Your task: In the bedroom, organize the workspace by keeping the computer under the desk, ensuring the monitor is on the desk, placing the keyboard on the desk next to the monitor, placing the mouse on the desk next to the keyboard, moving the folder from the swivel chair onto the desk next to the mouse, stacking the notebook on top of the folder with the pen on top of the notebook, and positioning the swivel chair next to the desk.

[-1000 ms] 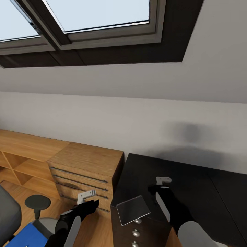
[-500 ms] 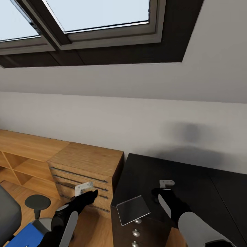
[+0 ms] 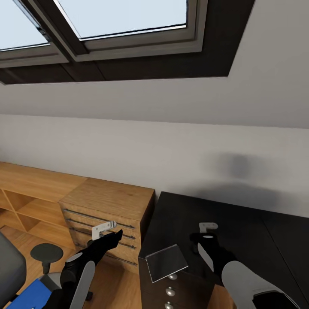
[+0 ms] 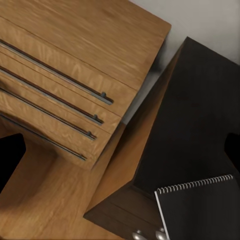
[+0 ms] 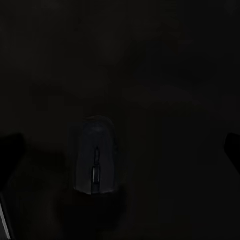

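Higher left gripper (image 3: 104, 228) over grained wooden drawers (image 3: 103, 223)

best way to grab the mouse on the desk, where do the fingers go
Grip the mouse across its two long sides, coming straight down from above. It lies flat on the black desk, a low rounded body longer than wide, so the narrow width probably suits the right gripper, which hangs over the desk with fingers apart. The domed top looks slippery, so squeeze low on the flanks.
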Robot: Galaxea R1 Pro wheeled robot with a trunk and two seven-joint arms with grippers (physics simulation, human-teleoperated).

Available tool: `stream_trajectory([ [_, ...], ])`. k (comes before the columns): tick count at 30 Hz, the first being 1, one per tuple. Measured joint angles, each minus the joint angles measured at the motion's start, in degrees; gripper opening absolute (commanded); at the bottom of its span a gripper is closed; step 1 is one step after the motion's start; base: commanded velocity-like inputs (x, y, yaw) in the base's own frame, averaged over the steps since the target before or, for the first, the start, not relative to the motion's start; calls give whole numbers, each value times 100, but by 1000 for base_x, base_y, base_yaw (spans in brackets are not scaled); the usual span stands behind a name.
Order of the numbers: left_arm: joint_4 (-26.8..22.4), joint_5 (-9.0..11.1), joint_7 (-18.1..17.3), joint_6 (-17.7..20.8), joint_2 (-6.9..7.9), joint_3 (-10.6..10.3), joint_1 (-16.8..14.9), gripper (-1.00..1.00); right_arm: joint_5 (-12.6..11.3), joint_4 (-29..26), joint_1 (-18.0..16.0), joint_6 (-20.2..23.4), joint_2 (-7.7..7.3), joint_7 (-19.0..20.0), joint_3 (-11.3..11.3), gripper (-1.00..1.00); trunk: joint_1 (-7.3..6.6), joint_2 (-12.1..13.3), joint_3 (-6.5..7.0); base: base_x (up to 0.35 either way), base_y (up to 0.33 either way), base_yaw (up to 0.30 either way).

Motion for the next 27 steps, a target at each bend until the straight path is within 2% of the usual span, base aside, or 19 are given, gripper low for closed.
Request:
stream_trajectory([
  [14, -1, 2, 3, -8, -1, 0, 0, 100, 9, -111, -1, -268, -6, 262, 35, 100, 308, -563, -253, 0, 0, 0],
  [27, -1, 2, 8, -9, -1, 4, 0, 100, 10, -84, -1, -426, -9, 290, 68, 100, 594, -1086, -487, 0, 0, 0],
])
